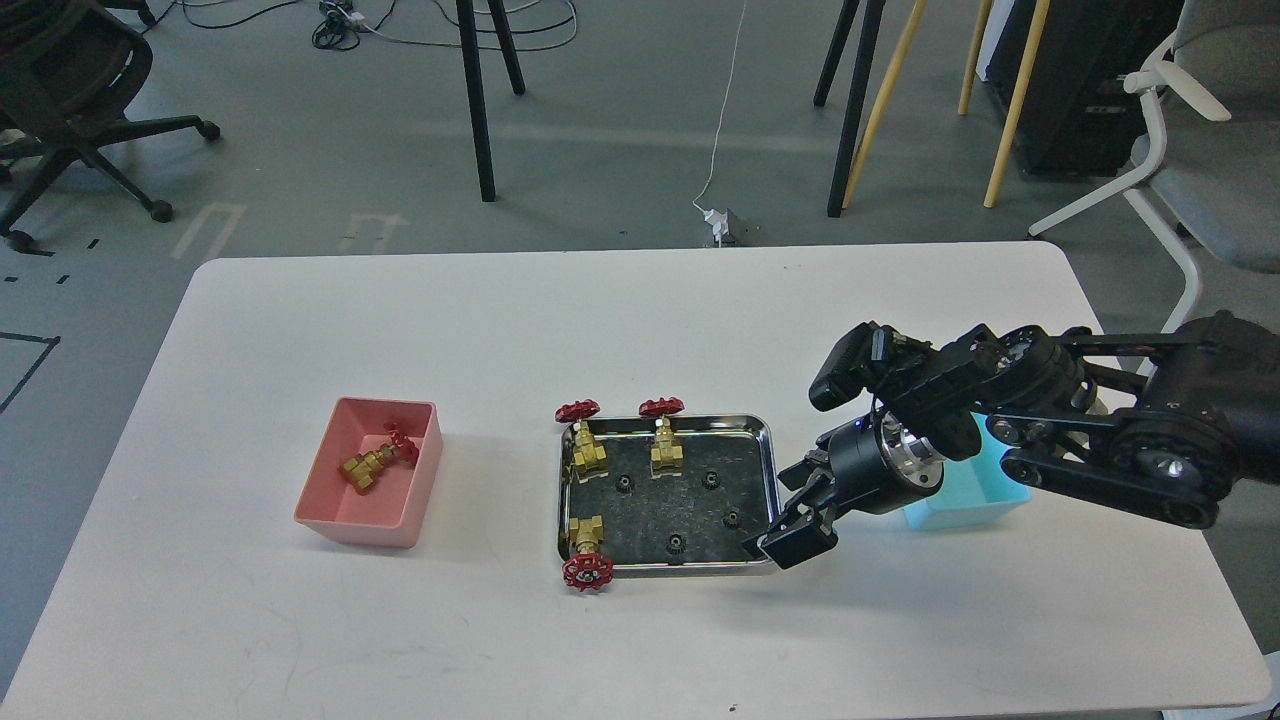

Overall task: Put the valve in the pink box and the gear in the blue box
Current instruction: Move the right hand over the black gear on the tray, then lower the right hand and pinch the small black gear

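White table [620, 300]; right fingers [795, 525] wide open, empty, at steel tray [770, 470] corner; gear [731, 517] just left

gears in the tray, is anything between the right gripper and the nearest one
Only the steel tray's raised right rim. The right gripper hovers at the tray's right edge, and the nearest gear lies just inside, with no valve or other part between them.

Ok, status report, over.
Right gripper at steel tray's right edge, fingers wide open; left arm out of view. One valve in pink box. Four gears still on tray. Arm covers blue box.
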### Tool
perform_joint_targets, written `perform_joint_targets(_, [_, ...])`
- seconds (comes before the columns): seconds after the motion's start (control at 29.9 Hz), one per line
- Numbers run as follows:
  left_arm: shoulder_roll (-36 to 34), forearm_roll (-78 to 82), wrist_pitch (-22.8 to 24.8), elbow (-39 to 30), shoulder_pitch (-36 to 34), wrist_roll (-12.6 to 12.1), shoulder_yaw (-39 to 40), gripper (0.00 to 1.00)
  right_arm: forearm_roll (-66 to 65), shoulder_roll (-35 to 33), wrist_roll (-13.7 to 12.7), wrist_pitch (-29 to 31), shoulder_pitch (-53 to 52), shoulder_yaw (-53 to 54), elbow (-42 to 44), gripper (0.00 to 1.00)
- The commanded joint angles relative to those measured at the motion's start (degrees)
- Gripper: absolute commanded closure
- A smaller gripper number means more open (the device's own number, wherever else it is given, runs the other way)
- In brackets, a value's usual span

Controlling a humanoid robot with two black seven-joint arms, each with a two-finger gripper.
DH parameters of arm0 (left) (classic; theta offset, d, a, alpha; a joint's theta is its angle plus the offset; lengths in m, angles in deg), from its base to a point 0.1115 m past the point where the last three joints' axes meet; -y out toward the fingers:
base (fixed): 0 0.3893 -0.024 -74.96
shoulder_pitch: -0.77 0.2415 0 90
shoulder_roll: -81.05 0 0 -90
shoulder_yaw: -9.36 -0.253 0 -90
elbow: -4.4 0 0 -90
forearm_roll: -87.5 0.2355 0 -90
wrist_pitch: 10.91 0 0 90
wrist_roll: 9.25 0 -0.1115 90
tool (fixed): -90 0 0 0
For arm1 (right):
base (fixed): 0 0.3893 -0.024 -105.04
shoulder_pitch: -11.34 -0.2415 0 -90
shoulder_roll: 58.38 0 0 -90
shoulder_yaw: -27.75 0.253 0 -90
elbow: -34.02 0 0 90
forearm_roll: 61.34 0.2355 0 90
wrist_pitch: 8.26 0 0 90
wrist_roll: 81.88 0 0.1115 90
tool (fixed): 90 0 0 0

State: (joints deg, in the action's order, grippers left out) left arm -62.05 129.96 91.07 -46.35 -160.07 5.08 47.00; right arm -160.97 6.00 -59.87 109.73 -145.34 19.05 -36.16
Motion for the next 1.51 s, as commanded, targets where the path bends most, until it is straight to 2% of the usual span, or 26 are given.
perform_joint_targets(0.0, [0.02,0.0,-0.2,0.04,-0.18,0.0,0.07,0.02,-0.3,4.25,-0.12,0.01,1.37,-0.09,6.27,0.02])
perform_joint_targets(0.3, [0.02,-0.18,0.15,3.2,-0.18,0.17,0.07,0.02,-3.29,10.23,-0.21,0.01,3.31,-0.17,11.82,0.02])
perform_joint_targets(0.94, [0.02,-0.27,0.24,3.29,-1.94,0.17,0.07,0.02,-5.75,16.48,-0.38,0.01,5.33,-0.26,19.64,0.03])
perform_joint_targets(1.14, [0.02,-0.27,0.15,3.29,-1.94,0.17,0.07,0.02,-6.81,18.76,-0.03,0.01,5.86,-1.93,21.75,0.14])
perform_joint_targets(1.47, [-0.07,-0.36,0.24,3.38,-1.94,0.17,0.07,0.02,-8.57,20.35,0.05,0.01,5.51,-3.08,23.69,0.21])
